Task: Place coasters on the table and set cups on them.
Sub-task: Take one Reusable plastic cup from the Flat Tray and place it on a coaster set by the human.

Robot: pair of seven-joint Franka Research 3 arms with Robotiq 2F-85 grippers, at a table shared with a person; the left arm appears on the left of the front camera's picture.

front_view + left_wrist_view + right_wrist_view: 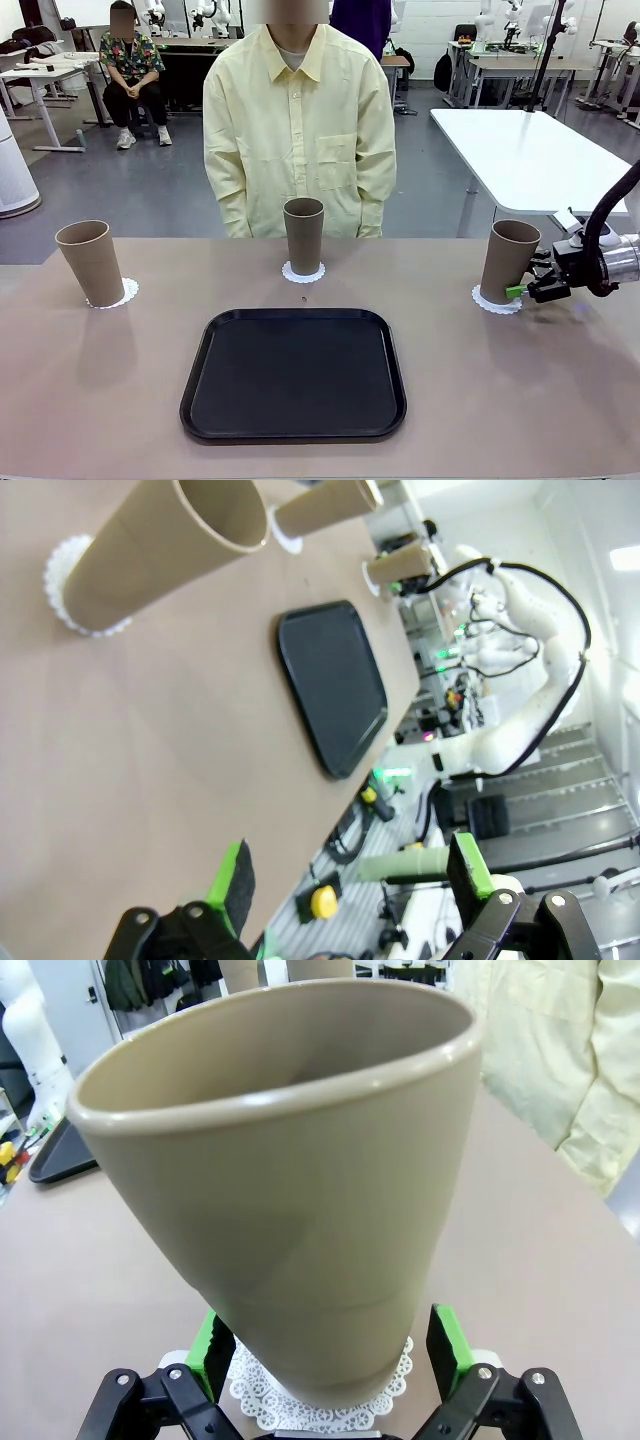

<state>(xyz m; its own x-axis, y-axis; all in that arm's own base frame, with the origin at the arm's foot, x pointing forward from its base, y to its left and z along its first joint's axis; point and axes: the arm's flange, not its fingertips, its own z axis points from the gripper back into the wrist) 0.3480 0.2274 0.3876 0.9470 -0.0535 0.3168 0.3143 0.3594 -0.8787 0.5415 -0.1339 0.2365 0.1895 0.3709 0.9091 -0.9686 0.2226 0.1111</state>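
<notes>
Nearest the robot, a flat black square plastic tray (293,375) with rounded corners lies on the beige-brown counter (100,400), with nothing on it. Beyond it stand three tall tapered grey-brown cups, each on a small round white lacy paper coaster: the left cup (91,262) on the left coaster (125,294), the middle cup (303,235) on the middle coaster (303,272), the right cup (509,262) on the right coaster (495,300). The right hand (524,290) sits low beside the right cup's base; the right wrist view shows what the front view cannot, that its green-padded fingers (446,1338) stand wide on either side of the cup (290,1190), with a gap at each side, above the coaster (320,1405). The left hand (350,875) hangs spread wide, holding nothing, off the counter's near edge. At the far side a person in a pale yellow shirt (298,130) stands behind the middle cup.
</notes>
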